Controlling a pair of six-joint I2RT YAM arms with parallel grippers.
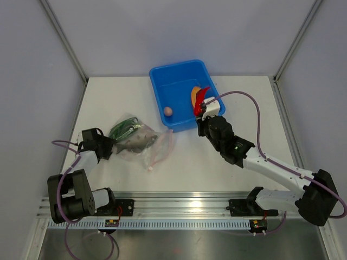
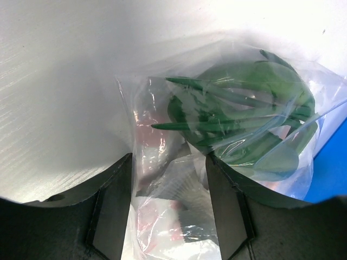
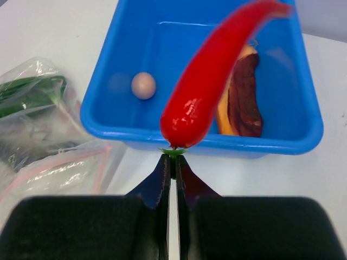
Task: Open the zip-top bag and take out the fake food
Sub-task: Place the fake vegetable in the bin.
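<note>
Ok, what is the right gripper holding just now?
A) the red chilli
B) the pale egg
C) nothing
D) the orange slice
A: the right gripper is shut on the green stem end of the red chilli, at the near rim of the blue tub; the egg lies inside it.

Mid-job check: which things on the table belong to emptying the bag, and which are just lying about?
Job: zip-top bag; green toy food inside it; red chilli in the right gripper; egg and orange slice, already out; blue tub holding those two.
Just lying about: purple cables.
</note>
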